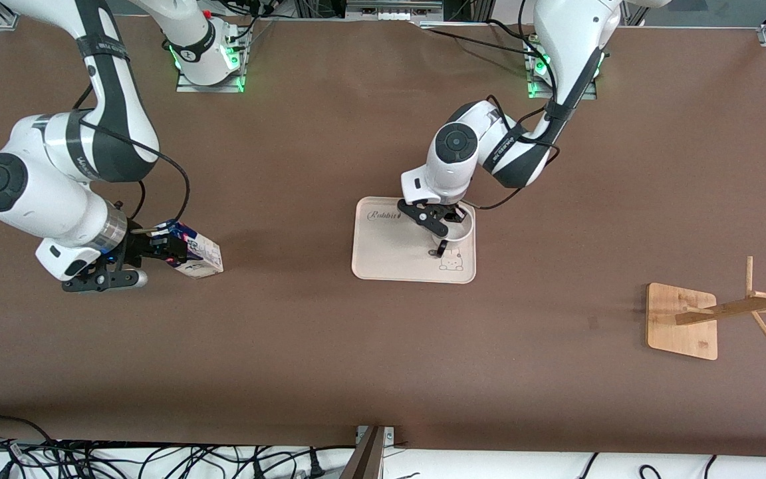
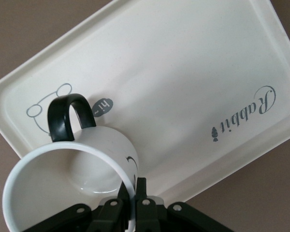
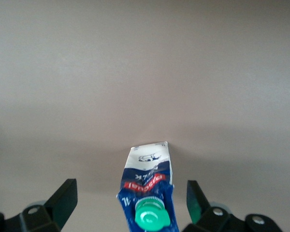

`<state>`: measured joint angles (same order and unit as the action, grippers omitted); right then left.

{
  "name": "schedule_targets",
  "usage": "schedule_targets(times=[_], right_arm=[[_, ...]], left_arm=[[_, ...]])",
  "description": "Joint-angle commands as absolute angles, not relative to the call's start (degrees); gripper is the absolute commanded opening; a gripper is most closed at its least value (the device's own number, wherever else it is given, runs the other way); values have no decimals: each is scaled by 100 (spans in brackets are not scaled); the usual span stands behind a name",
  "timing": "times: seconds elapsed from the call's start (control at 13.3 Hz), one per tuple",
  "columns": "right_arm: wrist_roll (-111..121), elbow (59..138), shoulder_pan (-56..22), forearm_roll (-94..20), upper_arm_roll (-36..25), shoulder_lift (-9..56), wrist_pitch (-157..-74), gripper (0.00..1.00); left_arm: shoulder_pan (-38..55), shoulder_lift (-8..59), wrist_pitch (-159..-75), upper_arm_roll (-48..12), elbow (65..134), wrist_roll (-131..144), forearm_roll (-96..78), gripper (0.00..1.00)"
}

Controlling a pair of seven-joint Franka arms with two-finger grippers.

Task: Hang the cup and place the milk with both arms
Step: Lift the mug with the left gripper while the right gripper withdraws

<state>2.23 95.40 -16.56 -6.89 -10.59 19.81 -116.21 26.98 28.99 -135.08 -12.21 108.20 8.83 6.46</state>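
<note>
The white cup [image 1: 457,230] stands on the cream tray [image 1: 389,256], its black handle [image 2: 67,115] toward the front camera. My left gripper [image 2: 133,193] is shut on the cup's wall, one finger inside the rim and one outside. In the front view this gripper [image 1: 445,225] is at the cup's rim. The blue and white milk [image 1: 198,255] stands upright on the table toward the right arm's end. Its green cap [image 3: 152,217] points at my right gripper [image 3: 130,200], which is open. The fingers [image 3: 63,197] stand apart on either side of the carton's top without touching it.
A wooden rack [image 1: 682,320] with slanted pegs [image 1: 759,305] stands on a square base toward the left arm's end, nearer the front camera than the tray. Brown table surface lies between tray and rack. Cables run along the table's front edge.
</note>
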Motion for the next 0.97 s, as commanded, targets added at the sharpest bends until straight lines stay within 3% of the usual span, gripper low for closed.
schedule_targets(times=[0.0, 0.3, 0.67, 0.9], right_arm=[[237, 9326, -1644, -694, -1081, 1548, -10858, 100], [246, 9185, -1644, -668, -1221, 907, -9942, 100], [308, 8580, -1644, -380, -1336, 694, -9133, 100], [308, 8534, -1652, -334, -1336, 677, -9062, 100]], left_arm=[[2725, 2734, -13544, -1195, 10872, 914, 747, 0], [2663, 2470, -12774, -1152, 10470, 932, 747, 0], [1760, 2285, -10147, -1125, 8617, 888, 738, 0], [742, 2294, -9809, -1177, 7964, 879, 650, 0]])
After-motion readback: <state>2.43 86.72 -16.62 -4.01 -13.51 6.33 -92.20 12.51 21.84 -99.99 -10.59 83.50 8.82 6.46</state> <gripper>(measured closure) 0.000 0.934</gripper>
